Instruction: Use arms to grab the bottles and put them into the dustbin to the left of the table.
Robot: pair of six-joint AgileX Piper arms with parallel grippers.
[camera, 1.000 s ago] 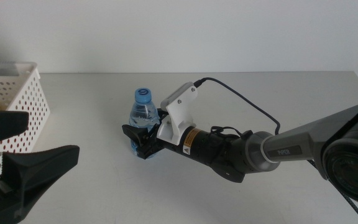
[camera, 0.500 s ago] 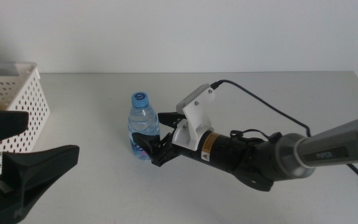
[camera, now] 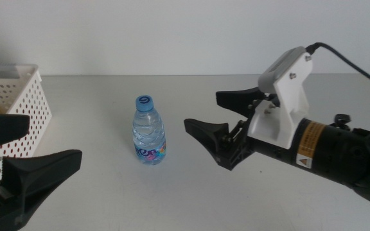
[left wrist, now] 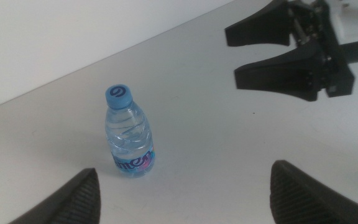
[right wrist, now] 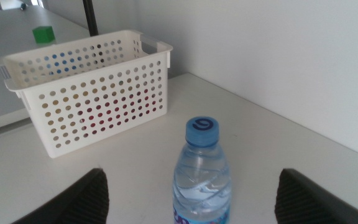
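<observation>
A: What changed just now?

B: A second ago the right claw (camera: 212, 120) was clamped round the clear blue-capped water bottle (camera: 149, 131). It has since let go and pulled back to the right. Now it hangs well apart from the bottle, jaws spread and empty.

A: And the bottle?

B: It stands upright on the light-grey counter (camera: 191, 192), near the middle, about where it was gripped. It looks like a handover placement, the bottle set within the other arm's reach.

A: Is the left claw (left wrist: 185, 186) ready?

B: It's released too, its jaws wide apart at the near left, the bottle in plain sight between them in its wrist view but not touched.

A: How far to the bin?

B: The white perforated plastic basket (camera: 18, 102) sits at the far left edge, well apart from the bottle. I'd judge the left arm must grasp next.

A: Any writing?

B: The cap carries a dark blue swirl mark; the blue-and-pink label's lettering is too curved to read. A yellow warning sticker sits on the right arm, text illegible.
</observation>
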